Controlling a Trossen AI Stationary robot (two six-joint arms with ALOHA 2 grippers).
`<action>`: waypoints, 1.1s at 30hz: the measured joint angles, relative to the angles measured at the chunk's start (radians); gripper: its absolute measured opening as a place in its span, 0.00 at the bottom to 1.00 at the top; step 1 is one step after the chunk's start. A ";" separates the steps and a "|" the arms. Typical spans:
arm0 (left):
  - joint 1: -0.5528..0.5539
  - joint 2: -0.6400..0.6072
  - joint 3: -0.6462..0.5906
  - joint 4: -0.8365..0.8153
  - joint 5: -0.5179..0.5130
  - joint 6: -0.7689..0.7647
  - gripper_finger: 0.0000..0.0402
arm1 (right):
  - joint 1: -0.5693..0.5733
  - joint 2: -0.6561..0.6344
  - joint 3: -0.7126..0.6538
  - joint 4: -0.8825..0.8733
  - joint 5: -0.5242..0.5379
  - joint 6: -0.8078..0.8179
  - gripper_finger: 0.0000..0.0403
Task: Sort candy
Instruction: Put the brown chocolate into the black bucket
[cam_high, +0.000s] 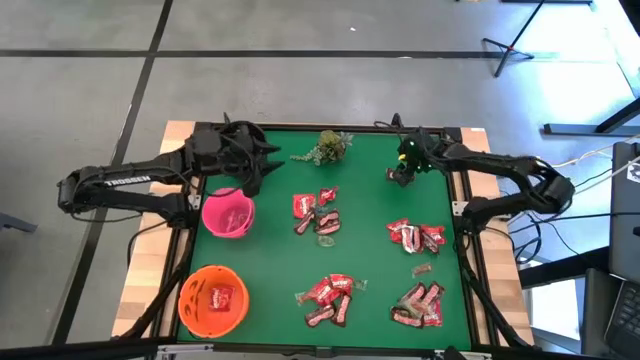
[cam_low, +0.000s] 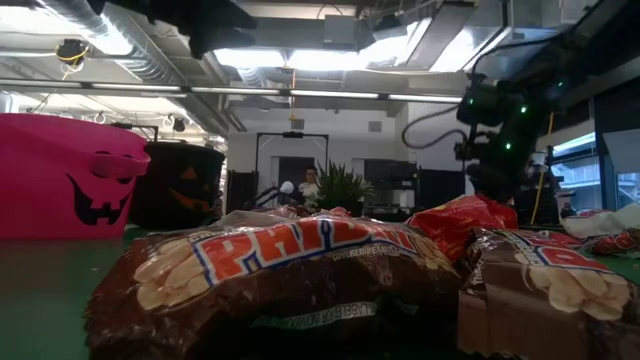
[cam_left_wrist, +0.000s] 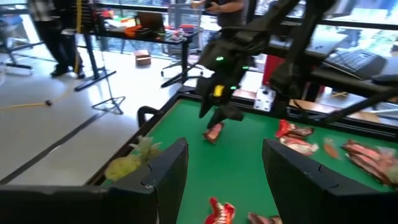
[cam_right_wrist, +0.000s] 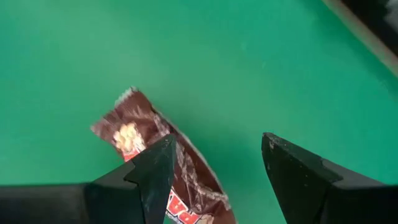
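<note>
A: Grey floor with dark lines lies all around, and the green surface (cam_high: 365, 200) stands in the middle, inside a wooden frame.

B: Which are the biggest things on it?

A: Three bowls at the left side, a black one partly hidden under the left arm. The orange bowl (cam_high: 213, 299) is at the near left corner and has one red packet inside. The pink bowl (cam_high: 228, 214) is just behind it; in the low view it shows a pumpkin face.

B: And the arms?

A: The left gripper (cam_high: 250, 180) hangs over the far rim of the pink bowl. In the left wrist view its fingers (cam_left_wrist: 163, 169) are spread wide, with nothing between them. The right gripper (cam_high: 401, 174) is low at the far right part of the surface. Its fingers (cam_right_wrist: 155, 167) are also spread, and a brown candy bar (cam_right_wrist: 158, 158) lies flat on the green just under them, partly below one finger. I cannot tell if the finger touches it.

B: Where is the other candy?

A: In four heaps. One heap (cam_high: 316, 212) is near the centre, beside the pink bowl. One heap (cam_high: 416, 236) is at the right. Two more, (cam_high: 330, 297) and (cam_high: 420, 304), lie along the near edge. Red packets and brown bars are mixed in each.

B: Anything smaller?

A: A green leafy sprig (cam_high: 327, 146) at the far edge, well apart from the candy.
</note>
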 joint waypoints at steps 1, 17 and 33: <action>-0.010 0.005 0.000 0.004 0.000 0.000 0.48 | -0.005 0.019 0.000 0.000 -0.017 0.000 0.58; -0.046 0.016 0.000 0.007 -0.005 0.010 0.48 | -0.011 0.094 0.078 -0.035 -0.030 0.009 0.58; -0.070 0.016 -0.001 -0.007 -0.010 0.000 0.48 | 0.024 0.093 0.157 -0.229 -0.068 0.056 0.58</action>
